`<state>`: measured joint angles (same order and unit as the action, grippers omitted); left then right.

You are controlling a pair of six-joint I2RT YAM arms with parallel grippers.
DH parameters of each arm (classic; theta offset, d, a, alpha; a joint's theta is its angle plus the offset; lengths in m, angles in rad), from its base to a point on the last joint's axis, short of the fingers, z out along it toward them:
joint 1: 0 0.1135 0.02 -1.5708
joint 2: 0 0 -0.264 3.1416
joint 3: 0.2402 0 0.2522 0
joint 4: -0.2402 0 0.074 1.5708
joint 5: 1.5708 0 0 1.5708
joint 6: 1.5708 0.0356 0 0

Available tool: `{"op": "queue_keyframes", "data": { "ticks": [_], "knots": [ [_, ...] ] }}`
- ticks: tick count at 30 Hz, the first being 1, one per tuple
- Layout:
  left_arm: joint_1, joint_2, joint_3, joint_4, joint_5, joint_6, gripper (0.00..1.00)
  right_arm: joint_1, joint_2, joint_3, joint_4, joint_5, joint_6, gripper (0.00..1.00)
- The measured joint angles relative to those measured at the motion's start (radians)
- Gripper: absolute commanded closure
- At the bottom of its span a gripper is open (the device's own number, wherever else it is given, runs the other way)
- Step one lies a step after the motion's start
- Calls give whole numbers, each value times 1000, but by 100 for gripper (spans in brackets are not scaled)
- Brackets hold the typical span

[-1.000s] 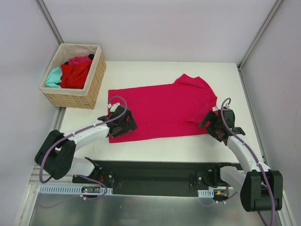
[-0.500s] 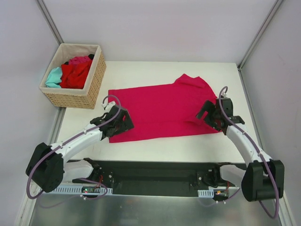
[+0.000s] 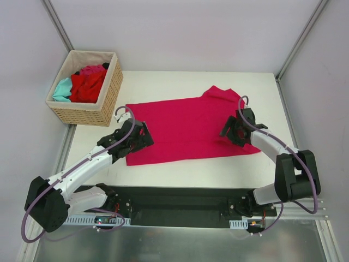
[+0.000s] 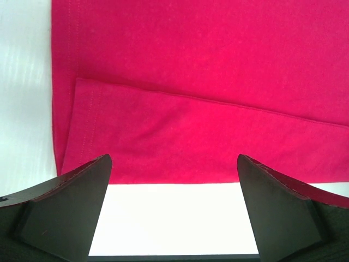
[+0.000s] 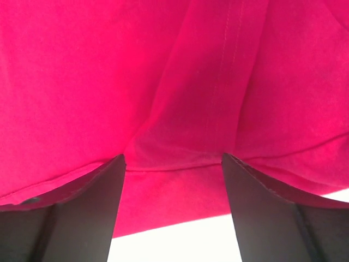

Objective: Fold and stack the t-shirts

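Observation:
A magenta-pink t-shirt (image 3: pixel 188 128) lies flat on the white table, partly folded, its near edge doubled over. It fills most of the left wrist view (image 4: pixel 207 93) and the right wrist view (image 5: pixel 174 82). My left gripper (image 3: pixel 143 134) is open over the shirt's near left corner, nothing between its fingers. My right gripper (image 3: pixel 229 131) is open over the shirt's near right part, above a fold and a seam. Red (image 3: pixel 87 84), teal (image 3: pixel 62 89) and pink (image 3: pixel 92 70) t-shirts lie bunched in the basket.
A tan wicker basket (image 3: pixel 106 101) stands at the table's far left. The white table (image 3: pixel 180 172) shows bare in front of the shirt. Grey walls and metal posts enclose the table on both sides and behind.
Both arms have reached forward. My left gripper moved up, still over the shirt's near left corner. My right gripper moved forward and left over the shirt's right part. The shirt has not shifted.

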<state>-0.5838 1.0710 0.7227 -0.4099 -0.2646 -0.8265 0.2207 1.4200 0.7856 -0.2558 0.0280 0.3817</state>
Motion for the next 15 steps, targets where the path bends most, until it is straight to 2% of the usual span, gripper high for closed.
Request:
{"op": "queue_keyframes", "data": {
  "ticks": [7, 9, 11, 15],
  "knots": [
    [0, -2, 0, -10, -10, 8, 1, 10, 42, 31, 24, 20, 3, 27],
    [0, -2, 0, -16, -10, 8, 1, 14, 56, 36, 30, 21, 4, 31],
    [0, -2, 0, -19, -10, 9, 1, 19, 76, 42, 36, 22, 7, 42],
    [0, -2, 0, -23, -11, 11, 1, 28, 97, 45, 39, 25, 10, 54]
  ]
}}
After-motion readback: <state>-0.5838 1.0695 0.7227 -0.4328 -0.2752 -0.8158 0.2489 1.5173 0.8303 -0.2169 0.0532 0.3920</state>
